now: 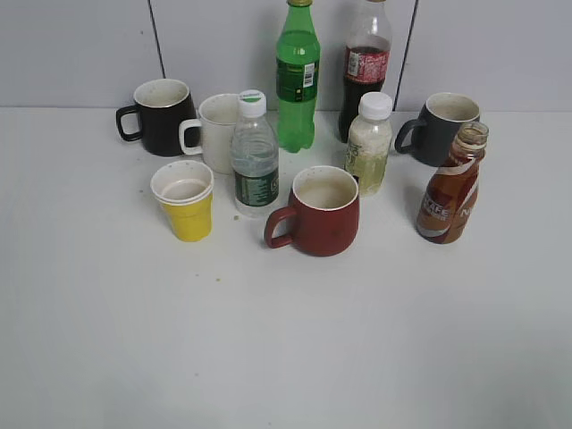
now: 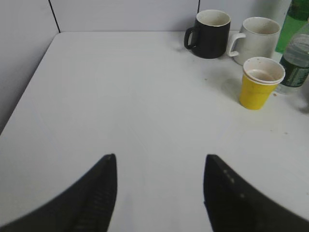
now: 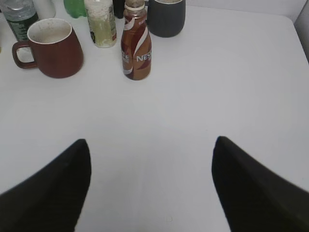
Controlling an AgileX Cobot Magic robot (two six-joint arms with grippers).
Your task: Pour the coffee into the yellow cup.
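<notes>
The coffee bottle (image 1: 451,192) stands upright and uncapped at the right of the table, with a brown-and-cream swirled label; it also shows in the right wrist view (image 3: 136,46). The yellow cup (image 1: 186,202) with a white rim stands at the left; it also shows in the left wrist view (image 2: 259,83). My left gripper (image 2: 159,162) is open and empty over bare table, well short of the cup. My right gripper (image 3: 150,145) is open and empty, well short of the bottle. Neither arm shows in the exterior view.
A red mug (image 1: 319,212), a water bottle (image 1: 254,156), a white mug (image 1: 214,130), a black mug (image 1: 161,114), a green bottle (image 1: 297,76), a cola bottle (image 1: 365,67), a pale drink bottle (image 1: 369,143) and a dark grey mug (image 1: 442,127) crowd the table's back half.
</notes>
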